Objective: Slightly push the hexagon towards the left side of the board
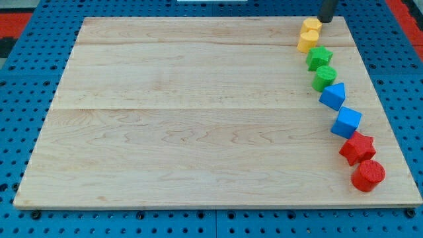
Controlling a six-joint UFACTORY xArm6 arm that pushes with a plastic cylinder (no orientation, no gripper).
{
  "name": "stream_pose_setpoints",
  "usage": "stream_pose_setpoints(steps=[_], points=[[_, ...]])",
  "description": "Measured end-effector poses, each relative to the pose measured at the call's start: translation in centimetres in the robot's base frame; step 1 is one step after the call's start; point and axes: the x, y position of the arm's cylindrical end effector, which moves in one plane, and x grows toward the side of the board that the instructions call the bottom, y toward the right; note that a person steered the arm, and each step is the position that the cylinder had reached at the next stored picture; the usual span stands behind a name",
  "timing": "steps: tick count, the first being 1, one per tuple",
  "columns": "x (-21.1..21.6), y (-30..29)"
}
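The yellow hexagon (312, 26) sits at the top right of the wooden board (185, 112), at the head of a curved line of blocks. My tip (326, 21) is just right of the hexagon and slightly above it in the view, close to it; I cannot tell if they touch. A yellow heart-like block (307, 42) lies right below the hexagon, touching it.
Down the board's right side run a green star (319, 57), a green round block (324, 78), a blue triangle (333, 96), a blue cube (346, 121), a red star (357, 147) and a red cylinder (367, 175). A blue pegboard (20, 79) surrounds the board.
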Motion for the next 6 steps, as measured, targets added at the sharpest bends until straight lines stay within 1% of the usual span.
stream_pose_setpoints(steps=[1,3,4,6], points=[[1.8,3.4],[4.6,1.3],[5.3,0.8],[5.1,-2.5]])
